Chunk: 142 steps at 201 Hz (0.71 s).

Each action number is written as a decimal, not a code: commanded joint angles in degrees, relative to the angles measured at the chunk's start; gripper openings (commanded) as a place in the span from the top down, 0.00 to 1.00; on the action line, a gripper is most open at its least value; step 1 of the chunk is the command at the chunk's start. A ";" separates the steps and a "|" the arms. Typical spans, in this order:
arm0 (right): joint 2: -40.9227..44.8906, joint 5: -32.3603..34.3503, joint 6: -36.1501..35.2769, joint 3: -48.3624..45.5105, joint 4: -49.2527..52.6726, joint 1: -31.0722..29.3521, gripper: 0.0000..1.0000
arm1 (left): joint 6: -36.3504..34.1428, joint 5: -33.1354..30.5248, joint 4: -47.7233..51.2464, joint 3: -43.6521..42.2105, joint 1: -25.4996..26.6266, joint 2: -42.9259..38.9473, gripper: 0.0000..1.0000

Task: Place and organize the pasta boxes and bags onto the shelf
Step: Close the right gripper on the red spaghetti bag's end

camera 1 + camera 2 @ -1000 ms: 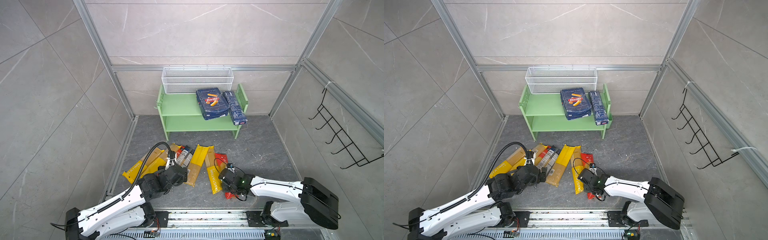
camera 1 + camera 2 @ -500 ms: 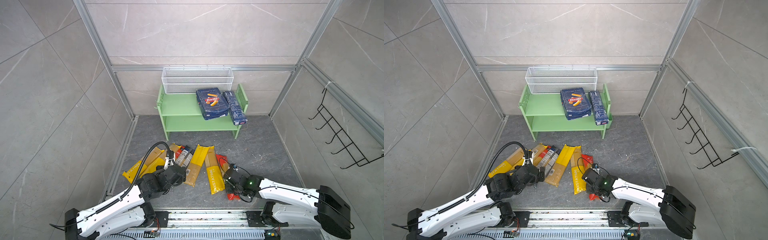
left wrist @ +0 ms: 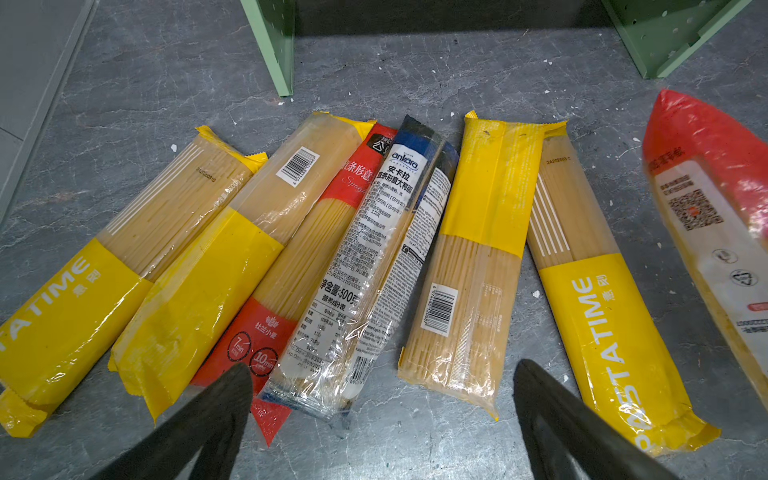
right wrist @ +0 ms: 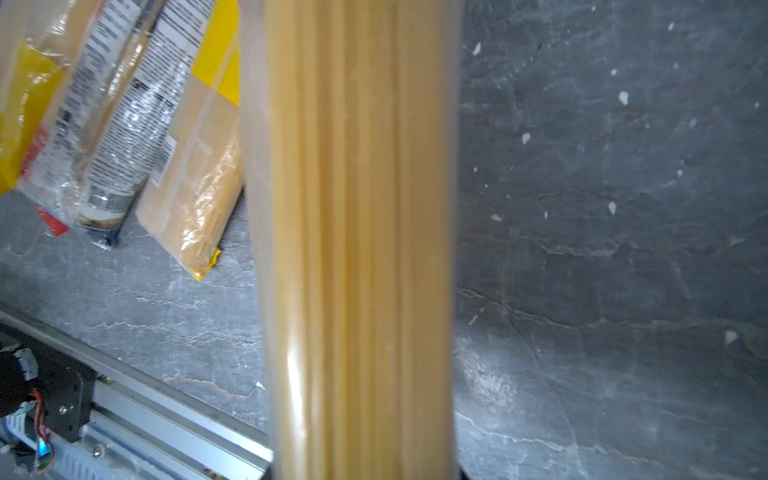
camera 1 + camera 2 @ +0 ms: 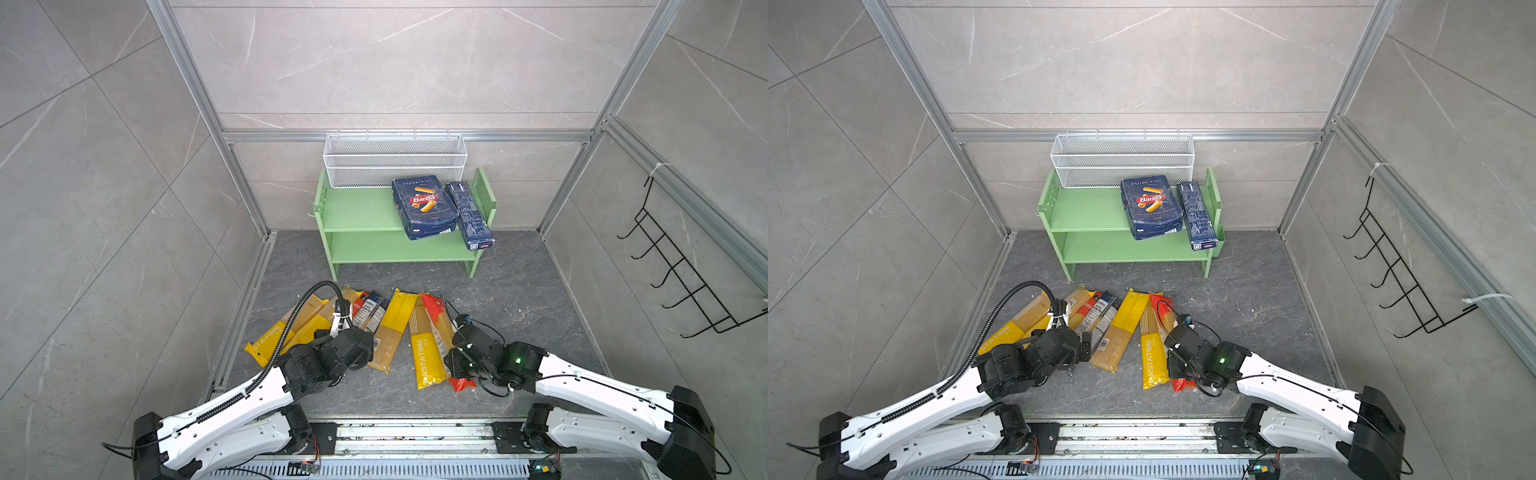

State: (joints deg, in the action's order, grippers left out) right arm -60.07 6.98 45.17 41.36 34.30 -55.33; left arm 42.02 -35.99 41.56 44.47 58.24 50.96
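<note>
Two dark blue pasta boxes lie on the top board of the green shelf [image 5: 357, 210]: the wide Barilla box [image 5: 424, 205] and the narrow box [image 5: 469, 216] beside it, both overhanging the front edge. Several spaghetti bags fan out on the grey floor, among them a yellow PASTATIME bag [image 5: 426, 353] and a clear printed bag [image 3: 374, 266]. My right gripper [image 5: 455, 361] is shut on the red bag [image 5: 436, 316], which looks raised off the floor; its strands [image 4: 357, 249] fill the right wrist view and hide the jaws. My left gripper [image 3: 382, 399] hangs open over the bags' near ends, holding nothing.
A white wire-mesh basket [image 5: 395, 160] hangs on the back wall above the shelf. A black hook rack [image 5: 681, 266] is fixed to the right wall. The arms' metal rail [image 5: 415, 432] runs along the front edge. Bare floor lies right of the bags.
My right gripper has tightened on the red bag and risen; the bag's far end has shifted towards the yellow bags. The left arm has stayed still.
</note>
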 commanded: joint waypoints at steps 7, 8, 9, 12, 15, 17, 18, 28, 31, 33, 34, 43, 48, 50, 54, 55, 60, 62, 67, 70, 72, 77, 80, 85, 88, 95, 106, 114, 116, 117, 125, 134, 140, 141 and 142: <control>2.56 -0.21 -2.07 4.52 -1.99 -0.28 1.00 | -0.84 -1.89 -0.43 2.29 -0.01 0.72 0.00; 2.58 -0.30 -2.00 4.52 -1.98 -0.29 1.00 | -0.82 -1.89 -0.43 2.29 -0.03 0.76 0.00; 2.63 -0.39 -1.96 4.56 -2.01 -0.30 1.00 | -0.81 -1.89 -0.43 2.29 0.00 0.74 0.00; 2.74 -0.61 -1.93 4.72 -1.97 -0.25 1.00 | -0.84 -1.89 -0.41 2.29 0.05 0.72 0.00; 2.84 -0.91 -1.84 4.77 -1.99 -0.22 1.00 | -0.80 -1.89 -0.43 2.21 0.04 0.74 0.00; 2.96 -1.12 -1.77 4.89 -2.04 -0.26 1.00 | -0.76 -1.89 -0.43 2.16 0.03 0.73 0.00; 3.00 -1.19 -1.76 4.88 -2.04 -0.24 1.00 | -0.73 -1.89 -0.43 2.18 0.03 0.72 0.00; 3.34 -2.13 -1.64 5.23 -2.05 -0.24 1.00 | -0.62 -1.89 -0.44 1.88 0.06 0.57 0.00; 3.49 -2.49 -1.66 5.36 -2.14 -0.30 1.00 | -0.50 -1.89 -0.51 1.78 0.05 0.50 0.00; 3.54 -2.72 -1.62 5.39 -2.20 -0.30 1.00 | -0.51 -1.96 -0.54 1.70 0.04 0.47 0.00; 3.60 -2.87 -1.60 5.39 -2.17 -0.30 1.00 | -0.52 -1.97 -0.53 1.64 0.04 0.46 0.00; 3.97 -3.69 -1.57 5.63 -2.29 -0.31 1.00 | -0.30 -2.06 -0.61 1.18 -0.01 0.22 0.00; 4.15 -4.10 -1.57 5.89 -2.23 -0.35 1.00 | -0.20 -2.15 -0.60 1.03 0.01 0.15 0.00; 4.21 -4.31 -1.57 5.85 -2.25 -0.38 1.00 | -0.14 -2.15 -0.60 0.94 0.03 0.05 0.00; 4.33 -4.66 -1.57 6.04 -2.26 -0.46 1.00 | -0.11 -2.24 -0.65 0.77 0.02 -0.02 0.00; 4.38 -4.77 -1.57 6.07 -2.29 -0.43 1.00 | -0.10 -2.24 -0.67 0.74 0.03 0.00 0.00; 4.51 -5.19 -1.64 6.29 -2.23 -0.41 1.00 | -0.14 -2.33 -0.74 0.50 0.03 -0.13 0.00; 4.57 -5.33 -1.66 6.34 -2.20 -0.42 1.00 | -0.11 -2.40 -0.72 0.48 0.03 -0.13 0.00; 4.68 -5.57 -1.66 6.55 -2.14 -0.44 1.00 | -0.03 -2.50 -0.78 0.36 0.03 -0.22 0.00; 4.70 -5.73 -1.66 6.74 -1.99 -0.42 1.00 | -0.02 -2.55 -0.78 0.29 0.03 -0.20 0.00; 4.70 -5.86 -1.71 6.83 -1.95 -0.40 1.00 | -0.06 -2.57 -0.78 0.23 0.03 -0.22 0.00; 4.79 -6.12 -1.75 7.15 -1.96 -0.40 1.00 | -0.08 -2.64 -0.86 0.18 0.01 -0.22 0.00; 4.77 -6.33 -1.80 7.27 -1.84 -0.48 1.00 | -0.09 -2.72 -0.82 0.18 -0.01 -0.13 0.00; 4.79 -6.62 -1.92 7.61 -1.84 -0.51 1.00 | -0.16 -2.84 -0.78 0.18 -0.01 -0.11 0.00; 4.79 -6.70 -1.97 7.75 -1.78 -0.49 1.00 | -0.08 -2.90 -0.85 0.18 -0.05 -0.08 0.00; 4.71 -7.01 -2.01 8.24 -1.63 -0.57 1.00 | -0.36 -2.95 -0.87 0.27 -0.13 0.08 0.00; 4.66 -7.45 -2.18 9.02 -1.52 -0.57 1.00 | -0.80 -2.66 -0.87 0.56 -0.41 0.49 0.00; 4.61 -7.91 -2.34 9.66 -1.53 -0.65 1.00 | -1.31 -1.99 -0.95 0.83 -0.69 0.85 0.00; 4.55 -8.05 -2.36 9.80 -1.52 -0.68 1.00 | -1.43 -1.74 -0.95 0.94 -0.78 0.95 0.00; 4.54 -8.04 -2.41 9.88 -1.52 -0.67 1.00 | -1.55 -1.64 -1.00 1.00 -0.81 1.01 0.00; 4.48 -8.40 -2.59 10.57 -1.52 -0.70 1.00 | -2.10 -0.55 -1.13 1.46 -1.22 1.50 0.00; 4.44 -8.62 -2.80 11.53 -1.36 -0.79 1.00 | -2.79 0.56 -1.28 1.99 -1.52 2.00 0.00; 4.28 -8.74 -3.00 12.31 -1.02 -0.85 1.00 | -3.19 1.18 -1.39 2.34 -1.71 2.29 0.00; 4.27 -8.74 -3.03 12.45 -1.00 -0.84 1.00 | -3.31 1.23 -1.39 2.40 -1.76 2.34 0.00; 4.22 -8.70 -3.01 12.61 -0.96 -0.84 1.00 | -3.33 1.29 -1.39 2.43 -1.79 2.37 0.00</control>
State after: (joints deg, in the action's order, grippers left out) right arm -57.60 -1.56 44.71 48.29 37.74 -55.68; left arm 41.30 -35.88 41.47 44.45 57.34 52.27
